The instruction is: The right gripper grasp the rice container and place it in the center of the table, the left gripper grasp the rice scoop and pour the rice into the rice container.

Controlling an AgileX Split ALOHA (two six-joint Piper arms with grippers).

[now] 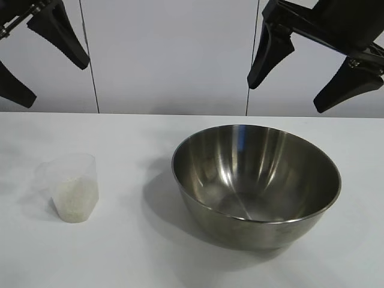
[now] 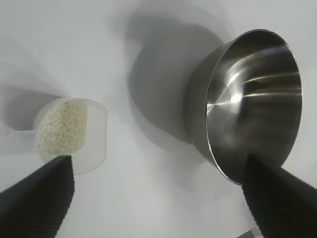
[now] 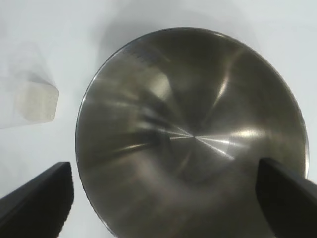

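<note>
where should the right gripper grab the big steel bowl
On the rim of the large round shiny stainless-steel bowl, coming from above: one finger inside, one outside. Its curved body is far wider than the open right gripper, so only the thin upright rim fits between the fingers.

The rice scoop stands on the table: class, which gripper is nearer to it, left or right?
Left. The left gripper hangs open above the rice scoop, slightly behind it. The right gripper hangs open over the rice container, across the table from the scoop.
</note>
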